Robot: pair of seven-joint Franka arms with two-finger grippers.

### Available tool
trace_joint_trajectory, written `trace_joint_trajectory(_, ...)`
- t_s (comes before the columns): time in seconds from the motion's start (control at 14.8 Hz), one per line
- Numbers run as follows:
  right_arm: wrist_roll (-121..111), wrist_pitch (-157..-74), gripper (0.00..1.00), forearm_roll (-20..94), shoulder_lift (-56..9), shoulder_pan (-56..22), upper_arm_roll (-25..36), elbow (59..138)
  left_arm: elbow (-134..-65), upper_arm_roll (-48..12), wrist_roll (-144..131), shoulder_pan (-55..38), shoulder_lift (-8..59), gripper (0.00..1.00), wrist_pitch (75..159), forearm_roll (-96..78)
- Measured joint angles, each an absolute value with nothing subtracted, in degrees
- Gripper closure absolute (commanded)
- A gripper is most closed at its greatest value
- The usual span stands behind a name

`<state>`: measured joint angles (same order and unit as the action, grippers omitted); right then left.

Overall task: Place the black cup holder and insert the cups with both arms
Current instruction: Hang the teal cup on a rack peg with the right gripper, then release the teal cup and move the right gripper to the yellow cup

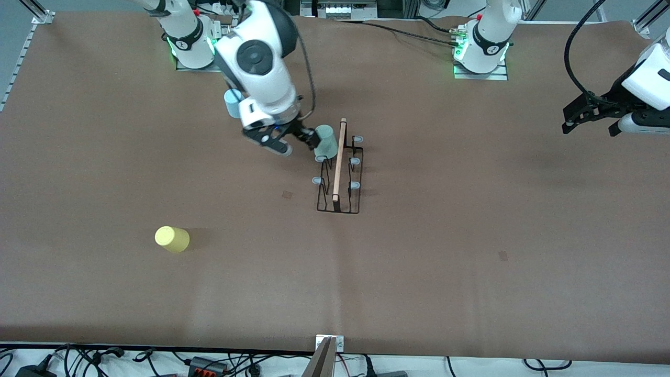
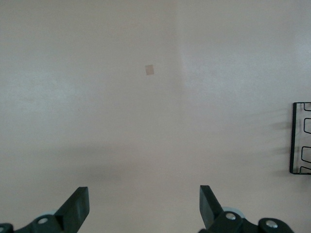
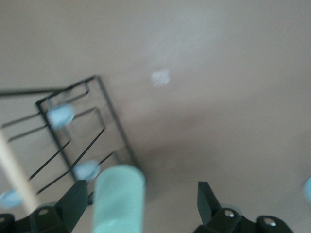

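Small yellow plastic tumbler [image 1: 172, 239] lies nearest the front camera, toward the right arm's end. Thin black wire cup holder [image 1: 339, 175] with wooden rod handle stands mid-table; pale mint tumbler [image 1: 326, 142] sits on its farthest prong. Right gripper [image 1: 289, 142] just beside the mint tumbler, jaws spread, holding nothing. Light blue tumbler [image 1: 232, 102] stands farther back. Left gripper [image 1: 590, 115] waits over the left arm's end of the table, jaws wide, empty.

We see a brown surface [image 1: 471, 235] bearing the black cup holder [image 1: 339, 178], a yellow cup [image 1: 171, 239] and a blue cup [image 1: 232, 102]
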<state>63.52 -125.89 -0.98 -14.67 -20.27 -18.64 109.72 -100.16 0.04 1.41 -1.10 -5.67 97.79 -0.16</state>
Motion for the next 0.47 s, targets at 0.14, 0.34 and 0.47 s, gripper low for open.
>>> trace_joint_trajectory(0.14, 53.4, -122.7, 0.0, -1.0, -13.4, -15.7, -17.4, 109.7, -100.2, 0.0, 1.4, -1.1, -5.7, 0.0, 97.8, -0.2)
trace_joint_trajectory(0.34, 36.4, -120.1, 0.0, -1.1, -12.4, -11.2, -12.4, 109.8, -100.2, 0.0, 1.4, -1.1, -5.7, 0.0, 97.8, -0.2)
trace_joint_trajectory(0.47, 24.5, -120.1, 0.0, -1.1, -12.4, -8.6, -8.4, 109.9, -100.1, 0.0, 1.4, -1.1, -5.7, 0.0, 97.7, -0.2)
